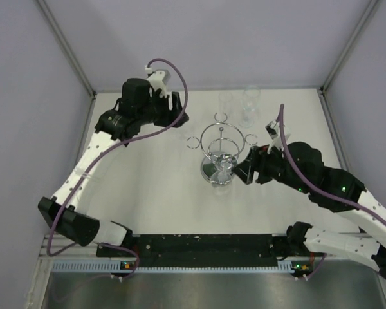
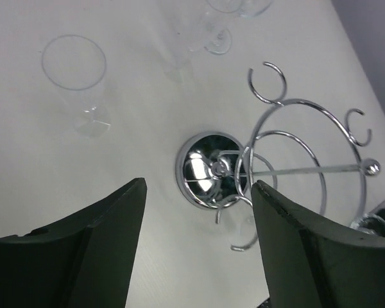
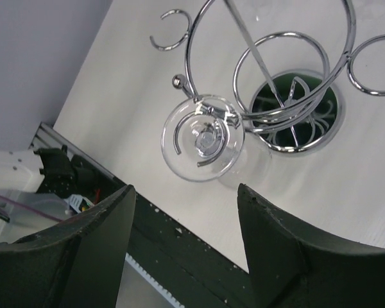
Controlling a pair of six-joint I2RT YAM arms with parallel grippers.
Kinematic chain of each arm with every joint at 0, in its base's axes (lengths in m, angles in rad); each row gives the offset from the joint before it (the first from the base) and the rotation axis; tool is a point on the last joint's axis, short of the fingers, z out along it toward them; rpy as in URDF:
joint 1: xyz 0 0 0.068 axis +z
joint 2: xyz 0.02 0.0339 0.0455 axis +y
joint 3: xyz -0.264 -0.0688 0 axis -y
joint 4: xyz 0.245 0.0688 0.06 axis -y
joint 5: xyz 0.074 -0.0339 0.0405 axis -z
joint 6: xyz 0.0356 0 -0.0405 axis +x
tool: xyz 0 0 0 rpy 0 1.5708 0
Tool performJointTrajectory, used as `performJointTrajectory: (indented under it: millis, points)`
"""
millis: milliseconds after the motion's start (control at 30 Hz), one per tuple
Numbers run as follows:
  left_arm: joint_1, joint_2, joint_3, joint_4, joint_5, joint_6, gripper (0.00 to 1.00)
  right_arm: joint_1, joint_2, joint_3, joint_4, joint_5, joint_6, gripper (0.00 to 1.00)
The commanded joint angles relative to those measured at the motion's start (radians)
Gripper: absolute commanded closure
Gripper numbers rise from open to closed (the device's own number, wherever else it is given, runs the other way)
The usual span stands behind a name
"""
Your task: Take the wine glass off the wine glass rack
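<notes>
You were at the approach: the wine glass (image 3: 203, 139) hung upside down, unheld, on the near side of the wine glass rack (image 1: 208, 168). Your right gripper (image 3: 185, 208) waited just beside it, jaws wide and empty. The left gripper (image 2: 199, 192), likewise spread and empty, hovered off the rack's far-left. Next you'd need to take the stem and slide it clear. The right wrist view showed the foot hooked on the rack.

Far glasses (image 2: 228, 8) cut by top edge, wine glass rack (image 3: 301, 109) hoop cropped above
</notes>
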Motion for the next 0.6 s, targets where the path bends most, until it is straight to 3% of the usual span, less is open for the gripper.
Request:
performJointTrajectory:
  millis: [0,267,300,333,567]
  points:
    - [-0.001,-0.154,-0.126,0.193,0.215,-0.048,0.25,-0.083,0.010,-0.026,0.104,-0.044,0.076,0.35]
    - [-0.002,-0.301,-0.303,0.211,0.293,-0.056,0.24,-0.203,0.053,-0.101,0.189,-0.159,0.119,0.35]
    - [-0.002,-0.316,-0.320,0.207,0.301,-0.048,0.17,-0.218,0.055,-0.109,0.205,-0.174,0.122,0.35]
    - [-0.002,-0.329,-0.332,0.202,0.310,-0.039,0.02,-0.228,0.059,-0.118,0.216,-0.203,0.129,0.35]
    - [-0.002,-0.412,-0.442,0.213,0.308,-0.014,0.02,-0.266,0.105,-0.107,0.256,-0.300,0.150,0.36]
